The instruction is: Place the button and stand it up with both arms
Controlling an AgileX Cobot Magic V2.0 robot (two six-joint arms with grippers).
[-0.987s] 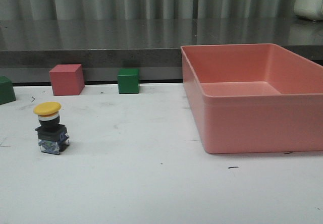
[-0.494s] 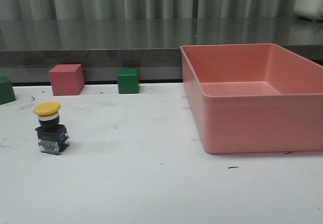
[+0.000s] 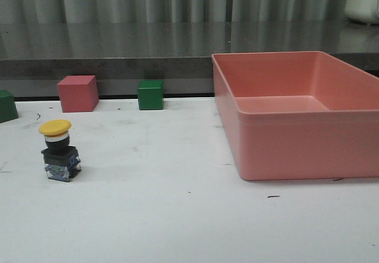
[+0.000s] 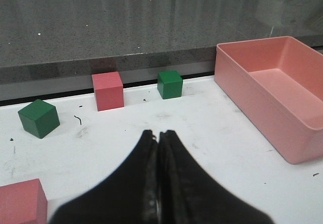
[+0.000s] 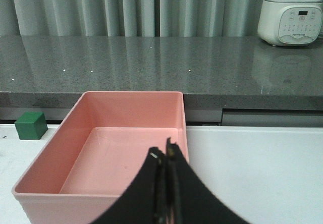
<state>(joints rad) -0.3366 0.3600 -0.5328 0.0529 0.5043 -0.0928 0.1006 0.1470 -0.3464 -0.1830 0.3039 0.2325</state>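
No change on the table from a second ago. Button stands upright near the bench's left edge, long axis vertical, yellow cap up, clear base down. Left gripper and right gripper both closed, holding nothing.

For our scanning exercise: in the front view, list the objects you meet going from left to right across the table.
Dark green block at the left edge → upright push-button with yellow mushroom cap and black body → pink cube → green cube → large pink plastic bin.
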